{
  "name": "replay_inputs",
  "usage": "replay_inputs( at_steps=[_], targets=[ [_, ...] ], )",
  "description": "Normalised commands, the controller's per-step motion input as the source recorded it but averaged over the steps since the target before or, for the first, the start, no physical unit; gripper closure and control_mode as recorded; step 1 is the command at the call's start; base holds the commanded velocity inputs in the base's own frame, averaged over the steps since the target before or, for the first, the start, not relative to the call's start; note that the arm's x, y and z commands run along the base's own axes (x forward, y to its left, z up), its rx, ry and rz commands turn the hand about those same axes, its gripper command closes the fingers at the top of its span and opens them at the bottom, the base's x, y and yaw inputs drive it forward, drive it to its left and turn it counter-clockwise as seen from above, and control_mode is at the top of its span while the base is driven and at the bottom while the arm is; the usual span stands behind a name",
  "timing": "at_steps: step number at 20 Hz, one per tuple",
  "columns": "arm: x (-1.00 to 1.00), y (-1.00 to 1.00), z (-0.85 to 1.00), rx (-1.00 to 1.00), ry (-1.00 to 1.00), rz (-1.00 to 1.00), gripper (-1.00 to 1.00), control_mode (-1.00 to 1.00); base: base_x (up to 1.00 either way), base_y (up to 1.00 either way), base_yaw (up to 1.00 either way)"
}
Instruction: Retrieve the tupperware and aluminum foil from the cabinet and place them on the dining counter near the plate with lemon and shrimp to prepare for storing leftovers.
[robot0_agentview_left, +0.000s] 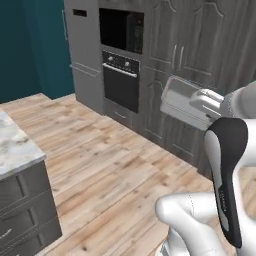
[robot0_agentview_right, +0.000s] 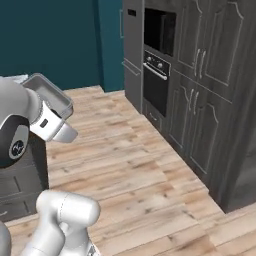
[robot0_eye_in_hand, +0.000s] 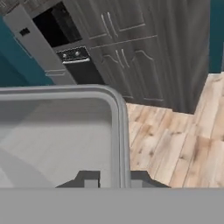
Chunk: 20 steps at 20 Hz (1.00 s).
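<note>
One gripper (robot0_eye_in_hand: 113, 180) clamped on the tupperware (robot0_eye_in_hand: 65, 135) rim, oven (robot0_agentview_left: 120, 80) and tall cupboards (robot0_agentview_right: 200, 90) well beyond.

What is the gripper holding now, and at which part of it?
The gripper holds the tupperware by its side rim, one finger on each side of the wall.

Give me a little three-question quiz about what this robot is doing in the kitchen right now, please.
1. True or false: the gripper is shut on the rim of the tupperware.
2. What built-in appliance sits in the dark grey wall units? A. oven B. dishwasher C. washing machine
3. Fill in: the tupperware is held up in the air above the wooden ____.

Key: 1 true; 2 A; 3 floor.
</note>
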Motion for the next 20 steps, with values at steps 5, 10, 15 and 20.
replay_inputs(
  at_steps=[5,10,15,20],
  targets=[
    [0.00,0.00,0.00,0.00,0.00,0.00,1.00,1.00,0.97,-0.19,0.51],
    [0.00,0.00,0.00,0.00,0.00,0.00,1.00,1.00,0.99,-0.22,0.50],
    [0.00,0.00,0.00,0.00,0.00,0.00,1.00,1.00,0.68,-0.29,0.54],
    [0.00,0.00,0.00,0.00,0.00,0.00,1.00,1.00,0.55,-0.51,0.53]
  ],
)
